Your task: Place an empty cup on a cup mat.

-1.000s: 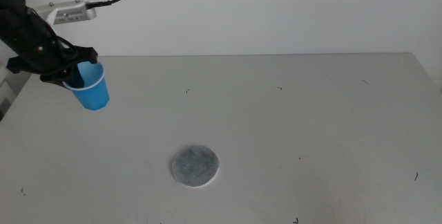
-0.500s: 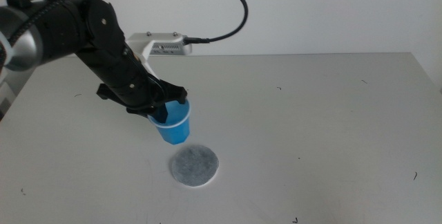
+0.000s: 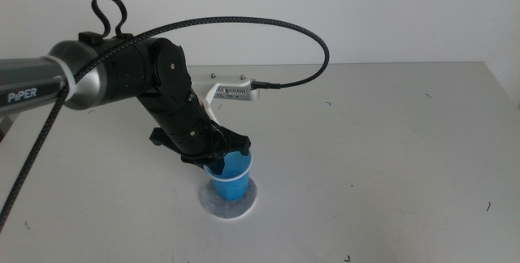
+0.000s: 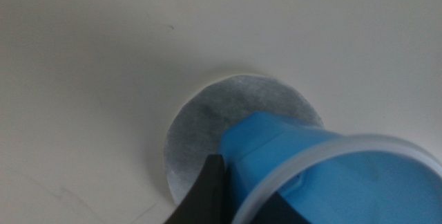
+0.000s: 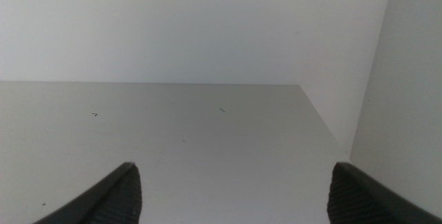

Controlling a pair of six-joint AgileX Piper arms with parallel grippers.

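Note:
The blue cup (image 3: 231,175) with a white rim is held upright over the grey round cup mat (image 3: 244,206); its base is at or just above the mat, I cannot tell which. My left gripper (image 3: 218,156) is shut on the cup's rim, reaching in from the left. In the left wrist view the cup (image 4: 297,162) fills the near side and hangs over the mat (image 4: 207,124), with one dark jaw beside its wall. My right gripper (image 5: 231,189) is open and empty over bare table, out of the middle view.
The grey table (image 3: 390,133) ends at a white wall at the back. The left arm's black cable (image 3: 244,28) arcs above the table and crosses in front of the arm. In the right wrist view the table's corner (image 5: 304,89) meets the wall.
My left gripper has carried the cup from the table's far left toward the centre and down, until it stands over the mat. The mat has not moved.

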